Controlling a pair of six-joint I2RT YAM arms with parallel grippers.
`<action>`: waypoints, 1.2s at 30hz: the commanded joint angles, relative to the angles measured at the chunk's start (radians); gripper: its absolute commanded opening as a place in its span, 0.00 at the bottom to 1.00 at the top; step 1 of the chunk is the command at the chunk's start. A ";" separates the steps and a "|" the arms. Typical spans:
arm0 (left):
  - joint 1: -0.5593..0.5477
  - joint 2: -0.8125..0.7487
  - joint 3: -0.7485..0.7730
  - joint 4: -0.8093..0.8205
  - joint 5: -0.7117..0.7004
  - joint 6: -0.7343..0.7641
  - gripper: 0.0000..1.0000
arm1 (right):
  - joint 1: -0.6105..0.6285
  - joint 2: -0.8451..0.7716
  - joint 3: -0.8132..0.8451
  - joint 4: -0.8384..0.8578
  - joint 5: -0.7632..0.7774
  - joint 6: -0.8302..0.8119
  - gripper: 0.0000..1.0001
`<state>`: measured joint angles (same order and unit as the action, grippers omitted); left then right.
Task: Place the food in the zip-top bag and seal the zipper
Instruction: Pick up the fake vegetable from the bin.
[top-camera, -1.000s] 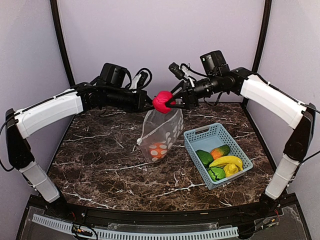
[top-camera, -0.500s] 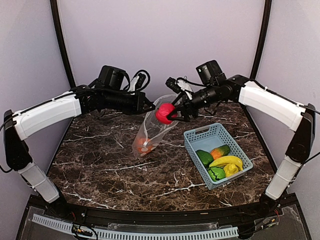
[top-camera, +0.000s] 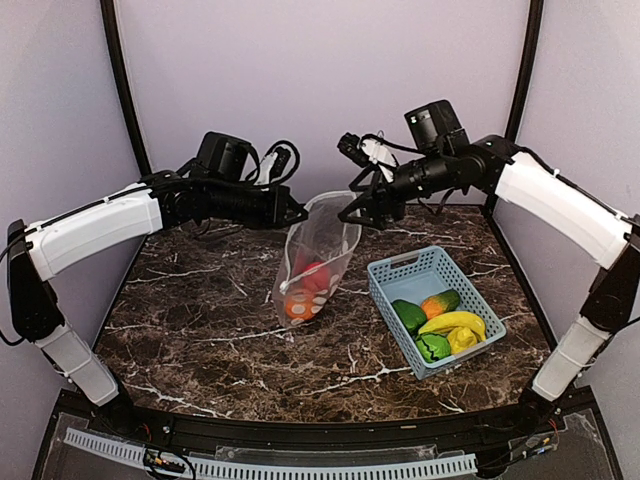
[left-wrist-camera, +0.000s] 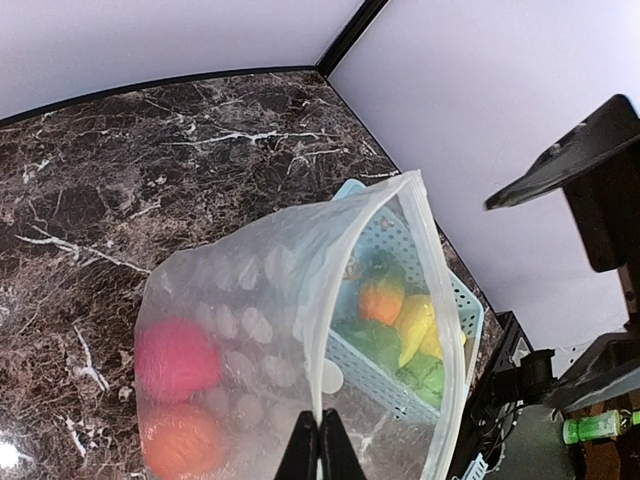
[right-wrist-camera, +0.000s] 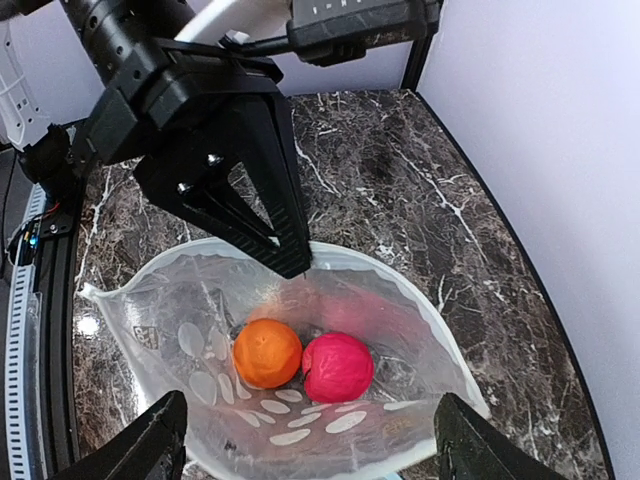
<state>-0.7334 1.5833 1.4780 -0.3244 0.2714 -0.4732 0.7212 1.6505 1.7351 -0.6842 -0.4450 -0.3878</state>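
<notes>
While held up by the left gripper (top-camera: 298, 213), pinched tight on its rim: clear plastic zip-top bag with white dots (top-camera: 330, 240), mouth wide open, thin white zip strip (left-wrist-camera: 327, 330) not pressed together. Down inside, touching: small red toy ball (right-wrist-camera: 337, 367) and small orange toy ball (right-wrist-camera: 267, 352). Just above the mouth: right gripper (top-camera: 357, 214), fingers spread, holding nothing. Beside the bag on the dark marble table (top-camera: 200, 320): light-blue slotted plastic basket (top-camera: 385, 287) with yellow toy bananas (top-camera: 455, 322) and green toy pieces (top-camera: 408, 315).
</notes>
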 joint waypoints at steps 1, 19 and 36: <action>-0.004 -0.046 -0.011 -0.037 -0.023 0.049 0.01 | 0.006 -0.139 -0.072 0.026 0.107 -0.070 0.83; -0.004 -0.057 0.074 -0.203 -0.112 0.242 0.01 | -0.192 -0.473 -0.544 0.032 0.163 -0.200 0.81; -0.004 -0.068 0.039 -0.191 -0.108 0.238 0.01 | -0.212 -0.367 -0.723 0.001 0.129 -0.189 0.81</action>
<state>-0.7334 1.5692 1.5345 -0.5083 0.1669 -0.2413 0.5159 1.2415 1.0225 -0.6811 -0.2783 -0.5835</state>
